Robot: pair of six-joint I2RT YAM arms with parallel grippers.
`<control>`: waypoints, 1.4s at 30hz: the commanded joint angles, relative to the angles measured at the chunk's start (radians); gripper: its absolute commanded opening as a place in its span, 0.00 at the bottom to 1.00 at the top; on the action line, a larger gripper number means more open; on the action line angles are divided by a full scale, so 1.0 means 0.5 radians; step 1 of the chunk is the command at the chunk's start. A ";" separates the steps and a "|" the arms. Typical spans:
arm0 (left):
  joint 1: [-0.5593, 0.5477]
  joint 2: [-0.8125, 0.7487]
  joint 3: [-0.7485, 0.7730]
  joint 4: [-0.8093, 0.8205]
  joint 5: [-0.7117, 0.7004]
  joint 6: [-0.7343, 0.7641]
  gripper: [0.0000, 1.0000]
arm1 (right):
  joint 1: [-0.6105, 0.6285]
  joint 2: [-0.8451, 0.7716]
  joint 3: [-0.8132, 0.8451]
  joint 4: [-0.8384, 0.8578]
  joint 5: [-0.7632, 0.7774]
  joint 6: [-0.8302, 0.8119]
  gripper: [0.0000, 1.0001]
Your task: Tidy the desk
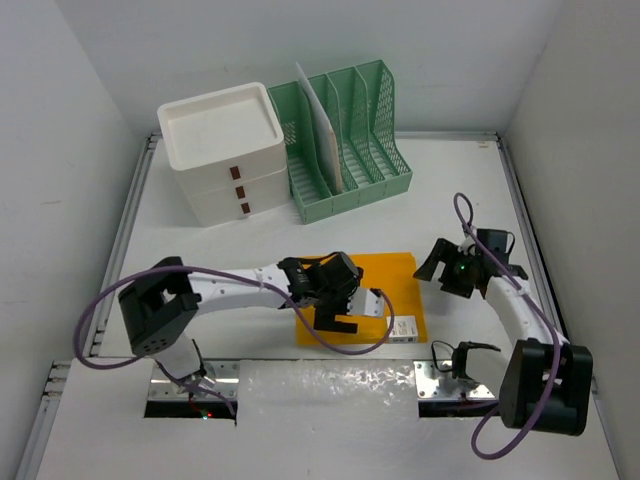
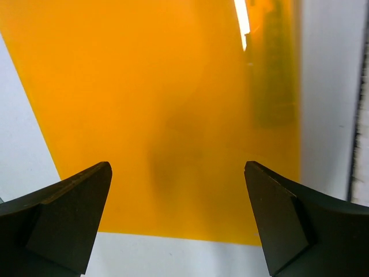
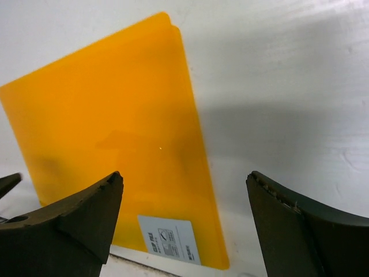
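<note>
The white desk [image 1: 200,250] holds a flat orange folder [image 1: 395,275] near its front middle, with a white label [image 1: 405,328] at the folder's front right corner. My left gripper [image 1: 340,300] hovers over the folder's left part, open and empty. In the left wrist view its jaws [image 2: 177,166] stand wide apart over an edge of the folder [image 2: 144,86], with bare desk [image 2: 173,257] below. My right gripper [image 1: 440,262] is open and empty just right of the folder. In the right wrist view it [image 3: 184,176] faces the folder's [image 3: 104,127] right edge and label [image 3: 167,238].
A white three-drawer box [image 1: 225,150] with brown handles stands at the back left. A green mesh file rack [image 1: 360,120] stands beside it with white sheets [image 1: 318,120] in one slot. Metal rails [image 1: 518,200] line the desk edges. Purple cables loop near both arm bases.
</note>
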 commanded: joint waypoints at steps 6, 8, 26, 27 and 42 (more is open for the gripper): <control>-0.135 0.007 -0.027 -0.187 0.227 -0.067 1.00 | 0.013 -0.026 -0.257 -0.276 0.045 -0.076 0.90; -0.135 0.084 -0.088 -0.120 0.181 -0.088 1.00 | 0.043 -0.029 -0.300 -0.221 -0.007 -0.046 0.90; 0.439 0.391 -0.091 0.412 -0.175 -0.165 0.97 | 0.396 0.430 -0.377 0.898 -0.716 0.215 0.51; 0.439 0.406 -0.097 0.405 -0.117 -0.159 0.97 | 0.411 0.491 -0.380 0.945 -0.734 0.255 0.52; 0.433 0.419 -0.097 0.356 0.052 -0.125 0.94 | 0.491 0.483 -0.757 2.043 -0.443 0.822 0.27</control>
